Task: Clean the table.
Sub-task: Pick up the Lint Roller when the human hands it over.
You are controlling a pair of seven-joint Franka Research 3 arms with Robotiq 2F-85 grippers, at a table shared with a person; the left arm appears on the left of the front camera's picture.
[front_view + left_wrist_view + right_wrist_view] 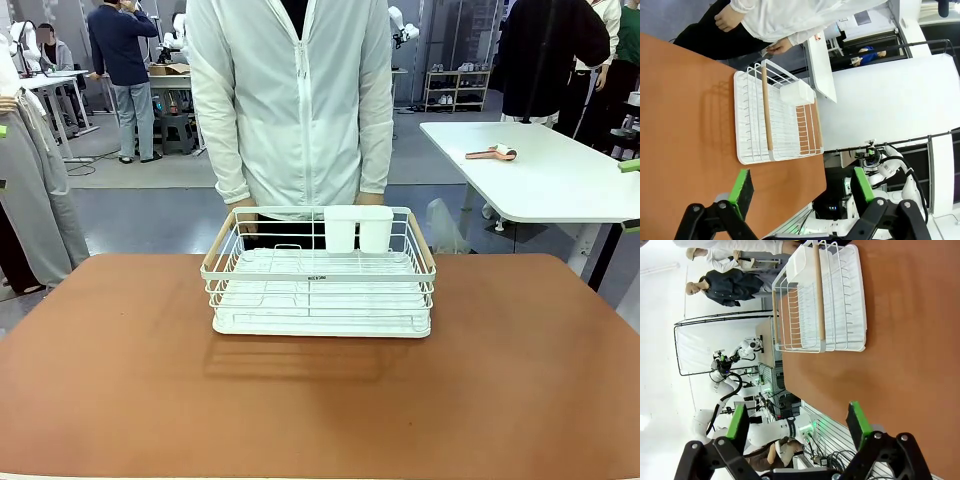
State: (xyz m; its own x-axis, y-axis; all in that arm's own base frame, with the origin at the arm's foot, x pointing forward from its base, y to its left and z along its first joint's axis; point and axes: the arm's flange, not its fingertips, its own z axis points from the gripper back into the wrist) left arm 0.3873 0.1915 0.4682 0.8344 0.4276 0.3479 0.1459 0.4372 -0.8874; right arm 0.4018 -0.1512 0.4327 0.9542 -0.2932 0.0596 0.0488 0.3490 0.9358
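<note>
Risks, left to right.
- Your left gripper (802,186) would meet the white wire dish rack (320,290) at a short end. The wooden handle rail (766,107) looks thin and round, so a shallow pinch could roll off it and tip the rack.
- Middle: the rack sits on the table (120,400), centred and close to the far edge, with a white utensil cup (358,230) hung inside its far wall. If you lift one end alone, the cup may swing, or the rack may skid toward the person (290,100).
- That person's hand (780,47) is right at the rack's far rim. Any push across the tabletop would drive wire into fingers.
- Right side: if your right gripper (797,420) bites out of step with the left, the rack is likely to twist.

Pose.
- The left gripper hangs over the table's near edge on the left, well short of the rack. Its jaws are spread wide, with nothing between the green pads.
- The right gripper hangs over the near edge on the right. Its jaws are wide and empty, and the rack is well ahead of the fingers.
</note>
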